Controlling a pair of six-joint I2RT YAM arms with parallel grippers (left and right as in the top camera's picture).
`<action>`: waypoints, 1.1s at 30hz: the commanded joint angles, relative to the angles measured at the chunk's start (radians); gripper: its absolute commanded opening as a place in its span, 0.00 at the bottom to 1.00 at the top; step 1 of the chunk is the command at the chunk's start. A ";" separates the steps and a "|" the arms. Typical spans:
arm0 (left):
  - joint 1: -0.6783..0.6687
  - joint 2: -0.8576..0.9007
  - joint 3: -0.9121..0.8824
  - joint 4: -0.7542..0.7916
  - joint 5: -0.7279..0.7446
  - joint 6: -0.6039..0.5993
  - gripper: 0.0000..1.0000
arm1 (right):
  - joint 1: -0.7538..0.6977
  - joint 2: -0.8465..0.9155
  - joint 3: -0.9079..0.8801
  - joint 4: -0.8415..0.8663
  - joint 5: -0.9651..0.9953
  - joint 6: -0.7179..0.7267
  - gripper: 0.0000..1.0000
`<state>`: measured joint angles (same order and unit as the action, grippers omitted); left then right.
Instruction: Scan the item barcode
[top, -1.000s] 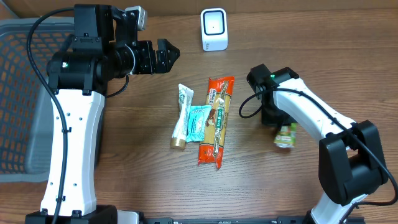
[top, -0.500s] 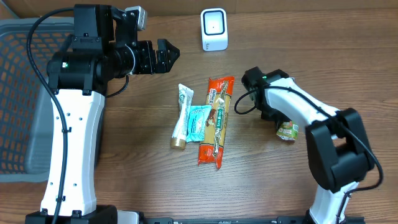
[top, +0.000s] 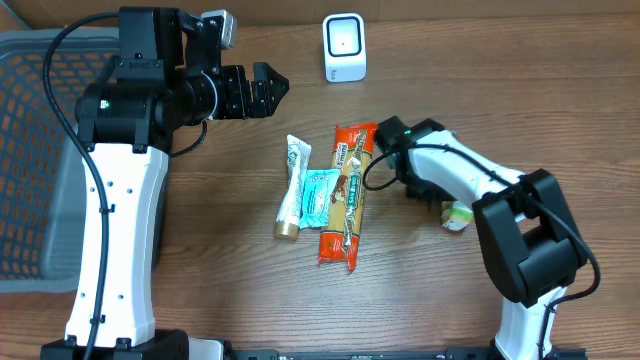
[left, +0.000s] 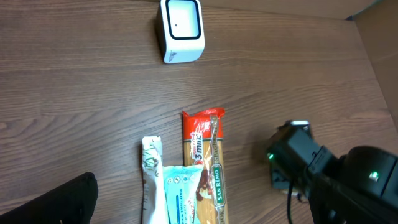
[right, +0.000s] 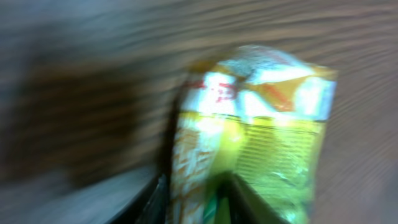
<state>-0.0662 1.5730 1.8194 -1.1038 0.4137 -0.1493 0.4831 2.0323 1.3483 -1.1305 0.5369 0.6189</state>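
A small yellow-green packet (top: 458, 214) sits at the table's right side, just past my right wrist. In the right wrist view the packet (right: 261, 124) fills only part of the frame, blurred. One edge lies between my right gripper's (right: 198, 200) dark fingers, which stand slightly apart; whether they still press it is unclear. The white barcode scanner (top: 345, 47) stands at the back centre and also appears in the left wrist view (left: 181, 31). My left gripper (top: 272, 88) hangs wide open and empty, high above the table, left of the scanner.
An orange pasta pack (top: 348, 195), a teal wipes pack (top: 318, 196) and a white tube (top: 292, 188) lie together mid-table. A grey mesh basket (top: 30, 150) stands at the left edge. The right arm (left: 336, 177) shows in the left wrist view.
The right arm has swung left toward the pasta pack, shifting the packet slightly. Its fingers, shut before, now stand a little apart. The left arm has not moved.
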 joint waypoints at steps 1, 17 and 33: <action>-0.006 0.009 0.006 0.000 -0.006 0.023 0.99 | 0.052 0.025 0.005 0.023 -0.201 -0.073 0.43; -0.006 0.009 0.006 0.000 -0.006 0.023 1.00 | -0.082 -0.179 0.367 -0.222 -0.349 -0.089 0.70; -0.006 0.009 0.006 0.000 -0.006 0.023 1.00 | -0.429 -0.188 0.017 -0.238 -0.453 -0.156 0.64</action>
<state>-0.0662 1.5730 1.8194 -1.1038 0.4137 -0.1493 0.0429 1.8393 1.4406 -1.4040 0.1619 0.5091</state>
